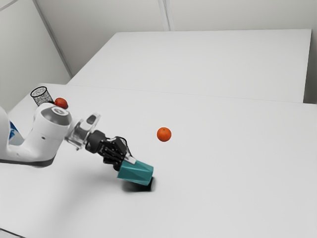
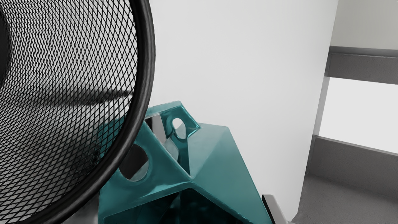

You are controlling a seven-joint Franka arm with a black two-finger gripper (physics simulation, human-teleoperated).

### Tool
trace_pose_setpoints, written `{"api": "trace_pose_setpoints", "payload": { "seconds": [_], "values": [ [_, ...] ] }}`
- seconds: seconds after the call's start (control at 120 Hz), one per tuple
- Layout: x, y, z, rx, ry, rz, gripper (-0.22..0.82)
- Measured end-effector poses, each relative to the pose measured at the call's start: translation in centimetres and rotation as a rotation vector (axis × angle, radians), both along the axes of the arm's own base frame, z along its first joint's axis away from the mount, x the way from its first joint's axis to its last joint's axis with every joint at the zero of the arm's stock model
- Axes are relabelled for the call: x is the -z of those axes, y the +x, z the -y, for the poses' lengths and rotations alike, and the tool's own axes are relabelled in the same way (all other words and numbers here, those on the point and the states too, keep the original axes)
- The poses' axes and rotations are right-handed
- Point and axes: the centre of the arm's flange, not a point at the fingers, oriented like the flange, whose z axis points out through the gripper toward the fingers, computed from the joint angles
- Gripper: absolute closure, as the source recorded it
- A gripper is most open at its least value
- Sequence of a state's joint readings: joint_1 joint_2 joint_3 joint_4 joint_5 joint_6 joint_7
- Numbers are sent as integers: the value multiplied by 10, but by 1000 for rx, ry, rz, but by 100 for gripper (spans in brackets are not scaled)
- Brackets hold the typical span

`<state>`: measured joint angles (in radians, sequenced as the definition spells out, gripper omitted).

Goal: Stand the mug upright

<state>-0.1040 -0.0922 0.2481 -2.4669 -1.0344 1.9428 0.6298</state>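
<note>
Teal faceted mug observed tilted at the tip of the black two-finger gripper.
The gripper is closed on the mug. A shadow is cast on the white table beneath the mug. In the wrist view, the mug is partly covered by a round black wire-mesh container. An orange spherical fruit is noted apart from the mug.
</note>
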Motion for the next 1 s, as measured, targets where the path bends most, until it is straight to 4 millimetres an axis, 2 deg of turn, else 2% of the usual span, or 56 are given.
{"api": "trace_pose_setpoints", "payload": {
  "seconds": [0.033,0.1,0.192,0.275,0.358,0.475,0.625,0.833,0.908,1.0],
  "values": [
    [-5,0,3,13,7,9,78],
    [-30,0,13,80,77,77,78],
    [-71,17,29,225,264,197,79],
    [-97,31,52,382,461,287,79],
    [-112,43,81,519,635,350,79],
    [-105,61,107,644,826,369,79],
    [-85,61,145,745,991,360,79],
    [-66,56,197,748,1074,338,79],
    [-66,59,214,725,1087,324,79],
    [-59,60,220,671,1085,265,79]
  ]
}}
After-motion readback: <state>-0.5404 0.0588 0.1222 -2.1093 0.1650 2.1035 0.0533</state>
